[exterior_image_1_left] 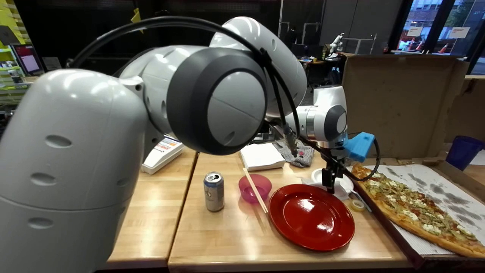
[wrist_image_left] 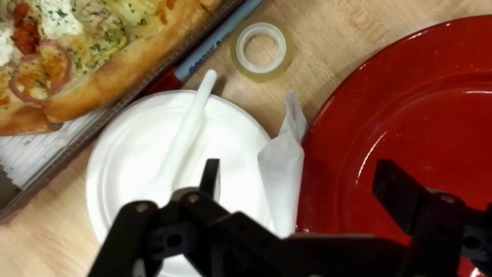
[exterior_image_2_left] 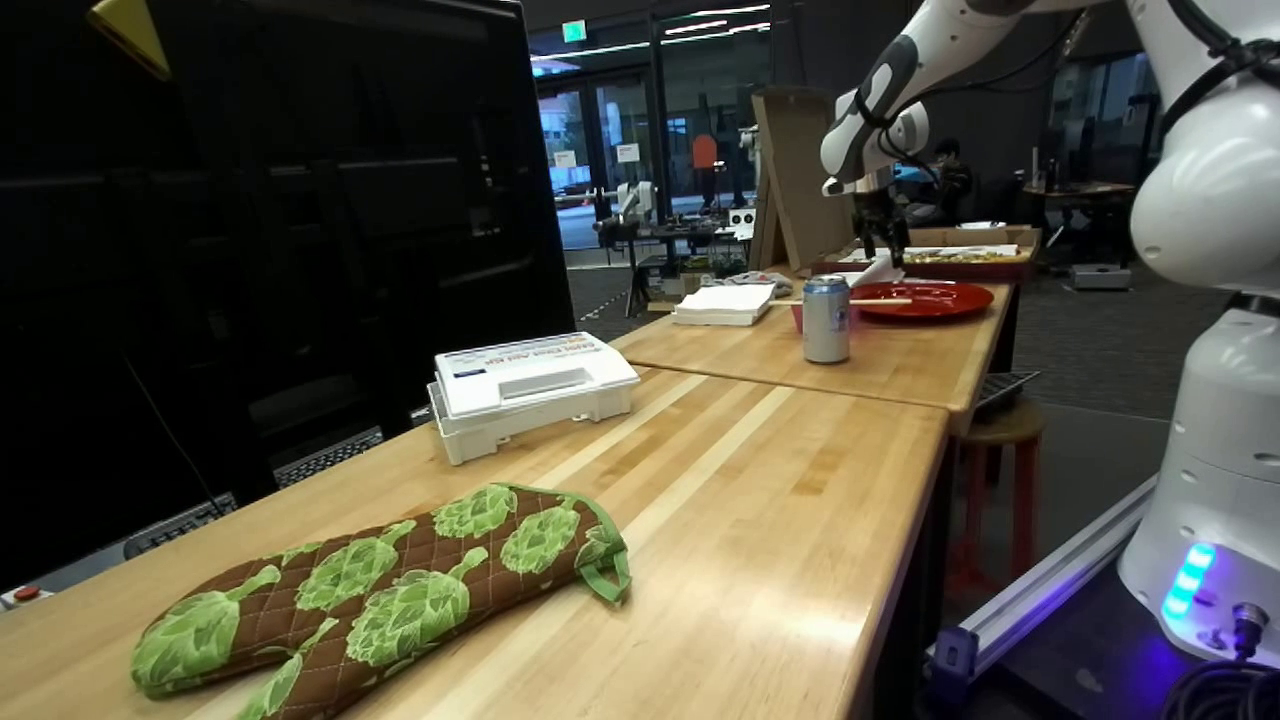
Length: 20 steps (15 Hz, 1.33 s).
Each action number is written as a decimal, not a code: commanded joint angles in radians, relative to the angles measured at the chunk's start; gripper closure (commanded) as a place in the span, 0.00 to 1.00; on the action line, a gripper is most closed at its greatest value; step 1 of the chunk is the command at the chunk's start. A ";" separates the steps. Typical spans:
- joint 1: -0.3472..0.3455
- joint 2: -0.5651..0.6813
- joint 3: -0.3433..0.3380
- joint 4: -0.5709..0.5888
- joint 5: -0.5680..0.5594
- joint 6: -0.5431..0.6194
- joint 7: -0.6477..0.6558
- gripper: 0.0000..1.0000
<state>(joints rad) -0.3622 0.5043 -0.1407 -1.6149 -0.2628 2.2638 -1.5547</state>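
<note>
The gripper (wrist_image_left: 298, 169) hangs over the table (wrist_image_left: 326, 46) w/ jaws spread wide, nothing clamped; one jaw's above the red plate (wrist_image_left: 369, 96), the other above the white plate (wrist_image_left: 238, 127). The white paper (wrist_image_left: 282, 165) is below & btwn them, nearer the jaw on the white-plate side. Whether any tip touches: no.

Main risk if jaws go lower: the one above the red plate knocks it, b/c its rim curves thru the gap & its body spreads beneath that jaw; plate cld slide or tip. Opp. jaw cld press into the white plate & shift the white utensil (wrist_image_left: 188, 127) lying on it, just outside that jaw. Paper's off-ctr btwn them, so a close there prob shoves it sideways against the red rim. It's thin too: a hard squeeze likely crumples it, a too-high one misses or slips. Gripper body hides the near end, so its length is easy to misjudge.

Looks: matte white, thin, folded or rolled to a narrow cone, w/ a twisted tip pointing away from the gripper, near the tape roll (wrist_image_left: 261, 70), & a flared edge approx mid-length of what shows. It overlaps the white plate's edge & seems to lean on the red plate's rim.
</note>
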 commanded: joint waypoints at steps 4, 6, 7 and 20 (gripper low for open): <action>0.015 -0.004 -0.010 -0.046 0.007 0.084 0.086 0.32; 0.013 -0.005 -0.008 -0.050 0.009 0.095 0.096 0.48; 0.012 -0.005 -0.008 -0.050 0.008 0.099 0.101 0.56; 0.018 -0.073 -0.025 -0.115 -0.026 0.104 0.107 1.00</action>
<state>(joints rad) -0.3596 0.5072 -0.1443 -1.6513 -0.2660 2.3565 -1.4587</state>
